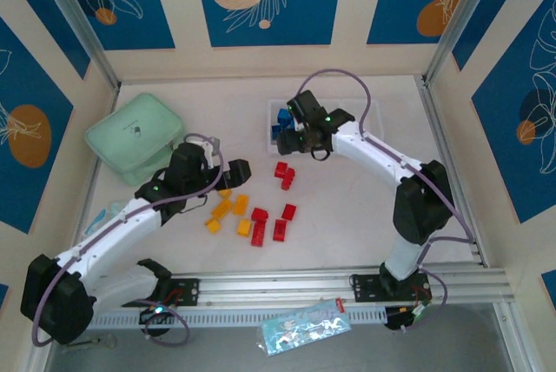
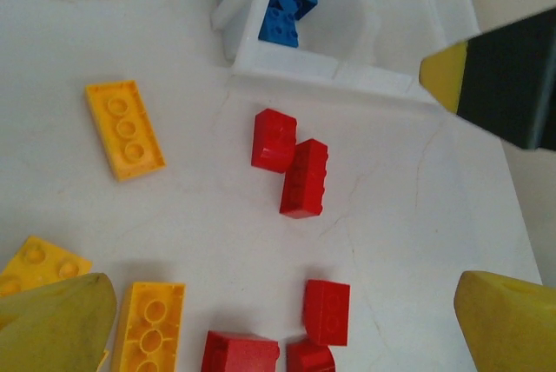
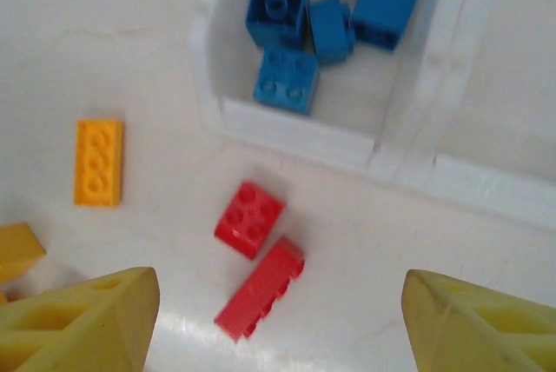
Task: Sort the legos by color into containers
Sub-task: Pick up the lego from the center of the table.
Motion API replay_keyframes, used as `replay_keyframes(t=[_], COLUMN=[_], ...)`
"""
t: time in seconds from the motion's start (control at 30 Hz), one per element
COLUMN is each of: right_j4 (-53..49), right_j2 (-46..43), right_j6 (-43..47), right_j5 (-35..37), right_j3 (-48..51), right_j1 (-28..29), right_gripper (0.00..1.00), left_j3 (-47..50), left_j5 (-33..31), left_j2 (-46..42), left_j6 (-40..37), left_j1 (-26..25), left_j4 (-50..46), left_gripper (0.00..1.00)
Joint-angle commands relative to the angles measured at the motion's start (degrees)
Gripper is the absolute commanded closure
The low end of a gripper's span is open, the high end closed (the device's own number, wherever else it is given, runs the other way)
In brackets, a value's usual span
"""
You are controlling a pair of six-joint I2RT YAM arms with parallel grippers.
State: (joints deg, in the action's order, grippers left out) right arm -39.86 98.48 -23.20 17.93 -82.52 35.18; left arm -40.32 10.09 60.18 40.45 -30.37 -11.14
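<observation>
Right wrist: right fingers (image 3: pixel 78 320) wide, empty, above red legos (image 3: pixel 250 220); left fingers (image 2: pixel 52 320) wide near mint case (image 1: pixel 135 137).

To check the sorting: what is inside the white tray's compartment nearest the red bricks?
Small blue plastic bricks, at least four, in the low white plastic tray. From above, the black-and-white right arm covers part of it, so further bricks may be hidden.

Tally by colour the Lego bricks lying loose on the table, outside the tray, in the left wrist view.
Red Lego bricks: 5 (two cut off by the bottom edge)
Yellow-orange Lego bricks: 3
Total: 8
</observation>
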Motion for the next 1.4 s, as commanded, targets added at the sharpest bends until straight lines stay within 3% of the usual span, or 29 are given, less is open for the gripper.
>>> replay_keyframes(t=[0.0,0.3,0.63,1.07,1.37], right_j4=[1.0,8.5,8.7,10.8,10.0], right_j2=[-2.1,-0.6,7.4,10.7,7.3], right_j6=[-4.6,-14.3,-18.1,-17.1,-16.1], right_j5=[-1.5,-5.0,-2.1,-0.5,2.3], right_j3=[5.5,14.1,11.0,10.7,13.7], right_j1=[1.6,4.5,6.4,5.2,4.8], right_gripper=[0.24,0.25,0.3,0.5,0.68], left_j3=[2.1,5.4,6.4,5.4,4.8], left_j5=[1.3,-1.5,-3.8,-4.5,-4.0], left_j2=[-1.9,-2.3,-2.5,-2.2,-1.9], left_j6=[1.0,3.7,5.0,4.0,4.0], left_j1=[-1.1,-5.9,-7.5,-7.4,-7.5], left_j4=[0.6,3.5,3.9,3.0,3.3], left_gripper=[0.01,0.01,0.01,0.01,0.01])
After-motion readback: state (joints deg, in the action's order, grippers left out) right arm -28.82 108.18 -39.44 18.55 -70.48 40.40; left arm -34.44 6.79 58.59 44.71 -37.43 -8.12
